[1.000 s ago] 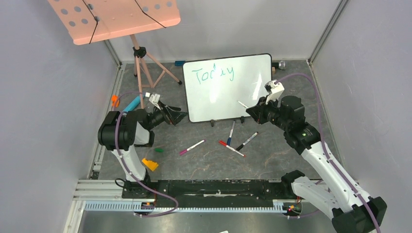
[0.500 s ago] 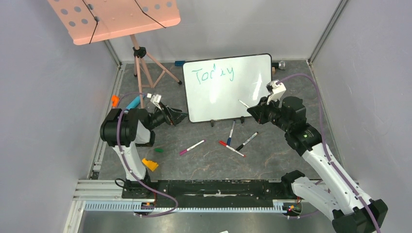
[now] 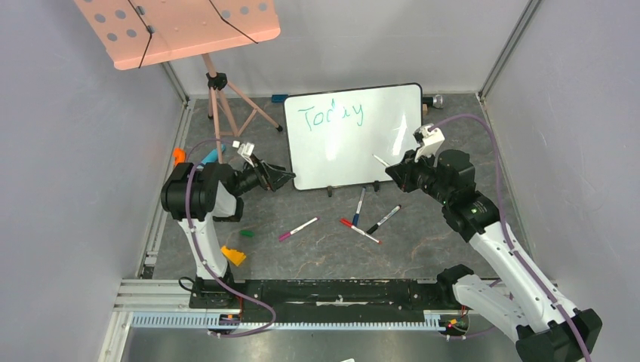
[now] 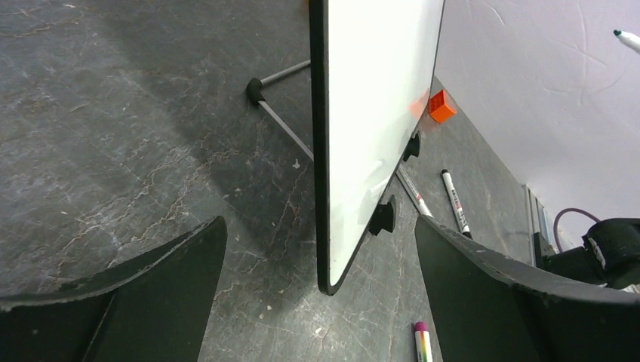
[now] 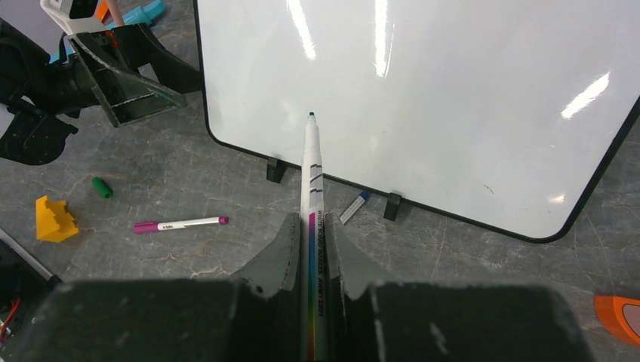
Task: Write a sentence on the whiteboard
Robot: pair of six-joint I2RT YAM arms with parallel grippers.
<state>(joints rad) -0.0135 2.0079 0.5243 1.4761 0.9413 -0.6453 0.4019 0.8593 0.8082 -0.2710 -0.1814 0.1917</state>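
The whiteboard (image 3: 355, 139) stands at the back middle with only teal "Today" (image 3: 330, 115) written at its top left. My left gripper (image 3: 284, 179) is open at the board's lower left corner. In the left wrist view the board's edge (image 4: 377, 90) lies between the spread jaws of that gripper (image 4: 321, 256), touching neither. My right gripper (image 3: 394, 172) is shut on a white marker (image 3: 377, 161). In the right wrist view that gripper (image 5: 309, 226) holds the marker (image 5: 311, 173) with its dark tip pointing at the board's blank lower left (image 5: 453, 98).
A pink music-stand tray (image 3: 181, 26) on a tripod (image 3: 219, 98) stands back left. Loose markers lie in front of the board: purple (image 3: 298, 228), red (image 3: 360, 231), black (image 3: 383, 219), blue (image 3: 359, 205). A yellow block (image 3: 232, 256) and green cap (image 3: 246, 233) lie near left.
My left gripper has moved a little right and back, closer to the board's lower left corner. My right gripper with the marker has shifted slightly right.
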